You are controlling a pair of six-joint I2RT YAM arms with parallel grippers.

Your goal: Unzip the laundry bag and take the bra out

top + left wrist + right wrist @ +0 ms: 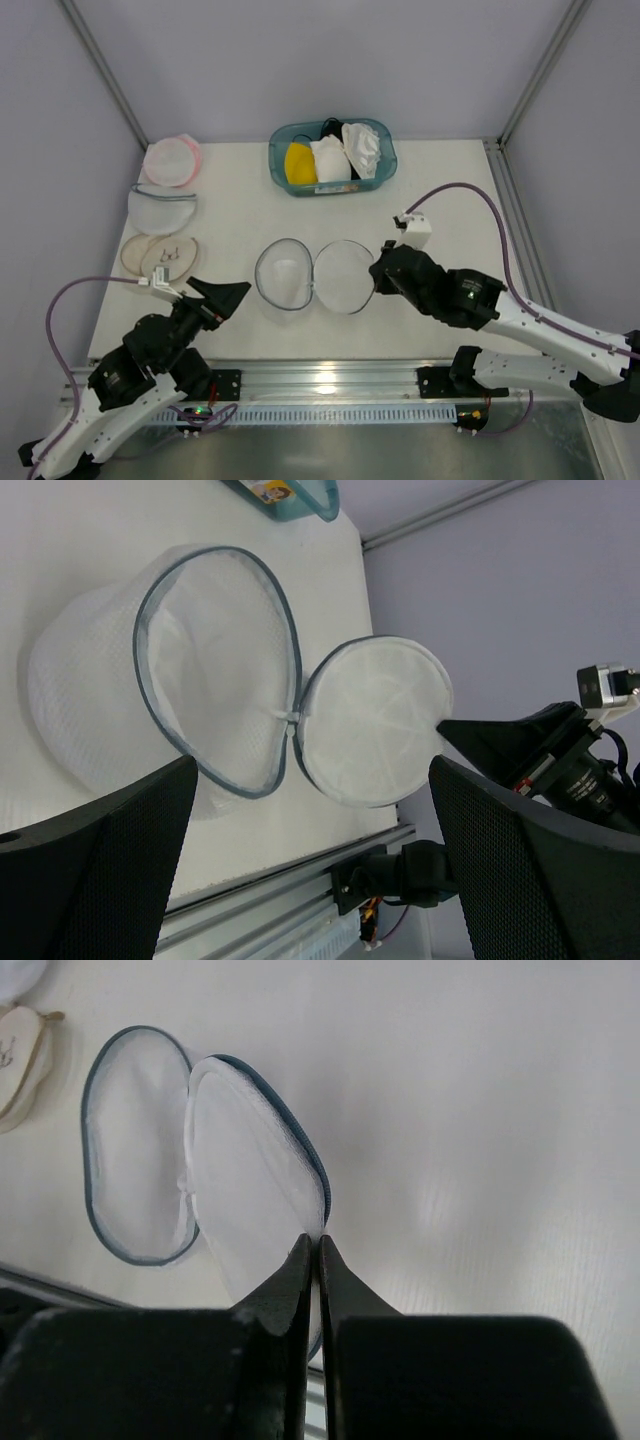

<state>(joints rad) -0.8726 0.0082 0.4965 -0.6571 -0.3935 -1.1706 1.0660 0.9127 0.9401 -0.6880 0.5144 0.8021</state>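
The laundry bag (pixel 343 276) is held unzipped above the table, its two grey-blue-rimmed mesh halves spread side by side. Both halves look empty. It also shows in the left wrist view (pixel 215 660) and the right wrist view (pixel 250 1160). My right gripper (pixel 374 283) is shut on the right half's rim, with its tips (pixel 318 1245) pinching the mesh edge. My left gripper (pixel 228 292) is open and empty, just left of the bag and pointing at it (pixel 312 810). The bra (pixel 362 148), white and crumpled, lies in the right end of the teal bin.
The teal bin (pixel 385 168) at the back also holds a yellow garment (pixel 299 163) and a smooth white pad (pixel 330 160). At the far left lie a pink-rimmed pouch (pixel 171 160), a second mesh pouch (pixel 162 208) and a beige-rimmed pouch (pixel 160 257).
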